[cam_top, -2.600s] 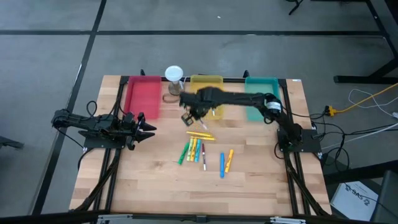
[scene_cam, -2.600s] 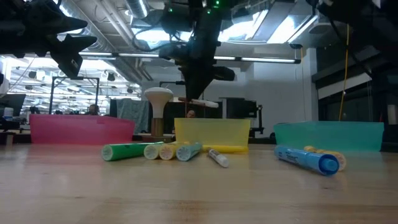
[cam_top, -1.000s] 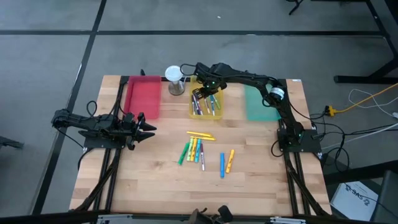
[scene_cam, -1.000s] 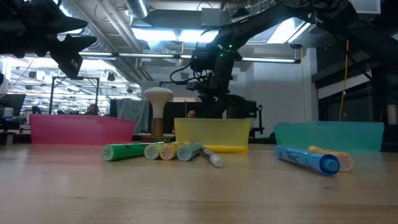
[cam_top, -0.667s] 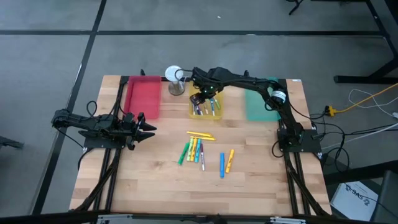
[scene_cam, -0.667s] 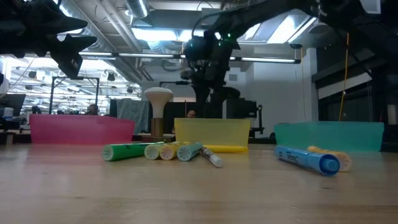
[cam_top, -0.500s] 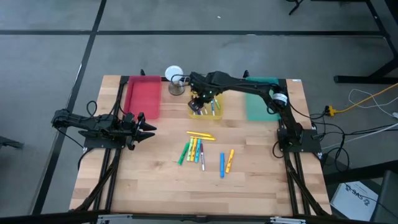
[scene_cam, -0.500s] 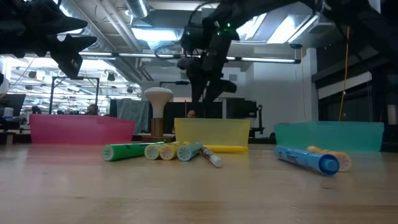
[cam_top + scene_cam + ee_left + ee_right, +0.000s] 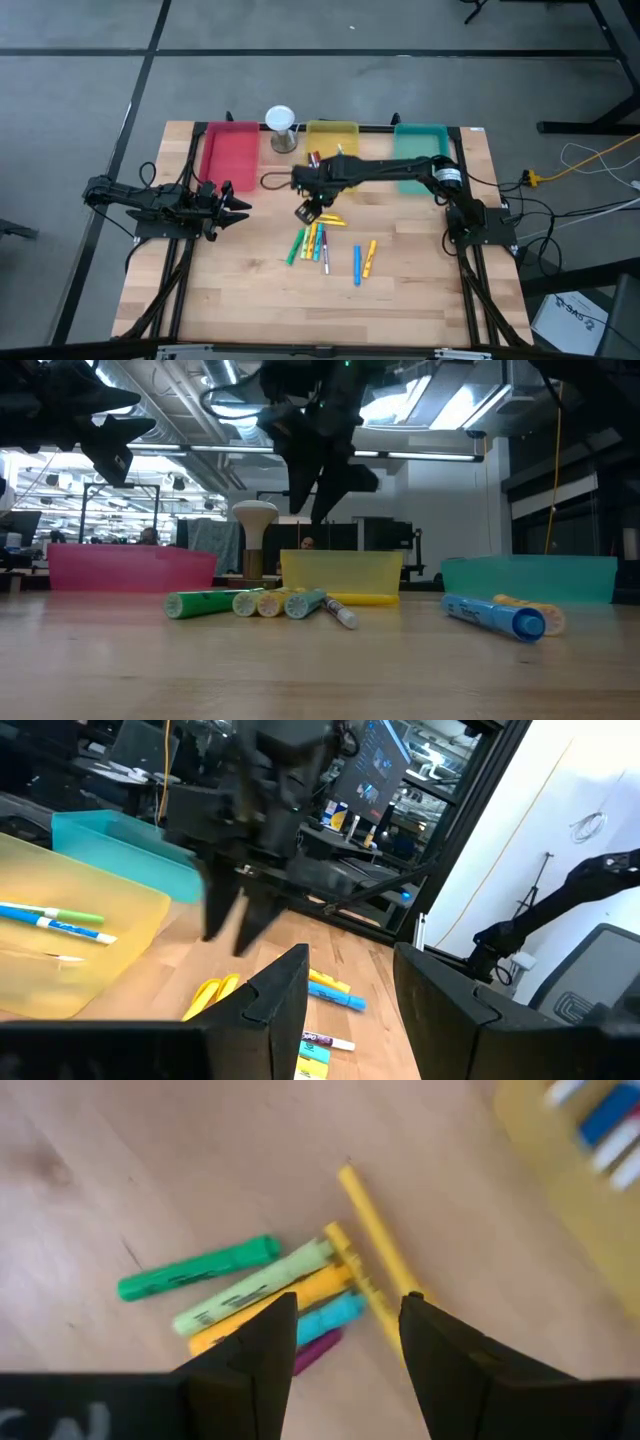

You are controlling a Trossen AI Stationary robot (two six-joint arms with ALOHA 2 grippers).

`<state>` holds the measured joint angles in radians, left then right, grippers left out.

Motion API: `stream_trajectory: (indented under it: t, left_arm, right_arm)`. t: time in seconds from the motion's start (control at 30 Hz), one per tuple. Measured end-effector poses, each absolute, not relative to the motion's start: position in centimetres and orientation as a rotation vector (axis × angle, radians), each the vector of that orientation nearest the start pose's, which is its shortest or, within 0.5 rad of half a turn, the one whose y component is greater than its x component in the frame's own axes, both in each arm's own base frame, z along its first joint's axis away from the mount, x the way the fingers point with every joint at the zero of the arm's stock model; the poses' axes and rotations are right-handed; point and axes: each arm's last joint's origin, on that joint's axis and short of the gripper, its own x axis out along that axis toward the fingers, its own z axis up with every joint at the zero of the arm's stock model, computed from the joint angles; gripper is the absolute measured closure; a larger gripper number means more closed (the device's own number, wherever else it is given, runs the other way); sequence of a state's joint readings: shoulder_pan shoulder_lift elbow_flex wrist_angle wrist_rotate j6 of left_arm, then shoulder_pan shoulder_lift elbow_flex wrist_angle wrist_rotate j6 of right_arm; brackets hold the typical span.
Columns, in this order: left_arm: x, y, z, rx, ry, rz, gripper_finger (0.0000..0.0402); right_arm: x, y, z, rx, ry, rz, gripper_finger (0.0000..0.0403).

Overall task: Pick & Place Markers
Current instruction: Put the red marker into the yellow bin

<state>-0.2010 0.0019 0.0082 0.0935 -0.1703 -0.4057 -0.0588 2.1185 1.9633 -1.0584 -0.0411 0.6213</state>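
Right claw [image 9: 306, 212]: fingers parted, holding nothing, hanging above the bench near the middle of the high view.
Markers [image 9: 312, 241]: loose cluster lying on the bench, just below the claw.
Left claw [image 9: 240, 207]: parked at left, fingers apart, empty.

From my station I see a grey concrete floor [image 9: 90, 70] around the wooden table [image 9: 250, 300], crossed by dark seams. A yellow cable [image 9: 590, 160] trails over the floor beside white ones. At table height, the room behind is a workshop with ceiling ducts [image 9: 170, 405], bright overhead light panels [image 9: 440, 405] and distant monitors [image 9: 385, 750]. A white wall [image 9: 560, 830] stands on one side.
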Motion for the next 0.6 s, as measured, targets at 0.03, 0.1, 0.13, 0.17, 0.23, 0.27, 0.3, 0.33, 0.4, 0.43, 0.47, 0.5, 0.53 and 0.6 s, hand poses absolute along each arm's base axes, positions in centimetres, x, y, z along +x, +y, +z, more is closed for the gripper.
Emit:
stream_trajectory:
  t: [0.03,0.1,0.13,0.17,0.23,0.27,0.3,0.33,0.4,0.43,0.47,0.5,0.53,0.6]
  left_arm:
    - [9.5,-1.4,17.5,-0.424,-0.091,-0.050,0.0258]
    - [9.5,-1.4,17.5,-0.424,-0.090,-0.050,0.0258]
    - [9.5,-1.4,17.5,-0.424,-0.090,-0.050,0.0258]
    - [9.5,-1.4,17.5,-0.424,-0.091,-0.050,0.0258]
    - [9.5,-1.4,17.5,-0.424,-0.090,-0.050,0.0258]
    - [9.5,-1.4,17.5,-0.424,-0.090,-0.050,0.0258]
    - [9.5,-1.4,17.5,-0.424,-0.090,-0.050,0.0258]
    - [9.5,-1.4,17.5,-0.424,-0.090,-0.050,0.0258]
    - [9.5,-1.4,17.5,-0.424,-0.090,-0.050,0.0258]
    - [9.5,-1.4,17.5,-0.424,-0.090,-0.050,0.0258]
    - [9.5,-1.4,17.5,-0.424,-0.090,-0.050,0.0258]
    - [9.5,-1.4,17.5,-0.424,-0.090,-0.050,0.0258]
    - [9.5,-1.4,17.5,-0.424,-0.090,-0.050,0.0258]
    - [9.5,-1.4,17.5,-0.424,-0.090,-0.050,0.0258]
  right_arm:
    - [44.2,-1.9,26.0,0.618,1.169,-0.407,0.0228]
    - [44.2,-0.9,26.0,0.637,1.166,-0.433,0.0228]
    - [44.2,-0.4,25.9,0.640,1.166,-0.440,0.0228]
    - [44.2,0.1,25.9,0.642,1.166,-0.453,0.0228]
    - [44.0,1.1,25.9,0.655,1.167,-0.483,0.0228]
    - [44.0,1.7,25.9,0.666,1.168,-0.498,0.0228]
    - [43.9,2.1,25.9,0.679,1.168,-0.514,0.0228]
    - [43.8,2.6,25.8,0.688,1.168,-0.525,0.0228]
    - [43.8,3.4,25.7,0.713,1.165,-0.545,0.0228]
    - [43.7,3.7,25.7,0.726,1.168,-0.559,0.0228]
    - [43.6,4.0,25.6,0.741,1.170,-0.573,0.0228]
    - [43.6,4.3,25.6,0.754,1.167,-0.584,0.0228]
    - [43.7,4.6,25.4,0.762,1.164,-0.596,0.0228]
    - [43.7,5.1,25.2,0.767,1.172,-0.607,0.0228]
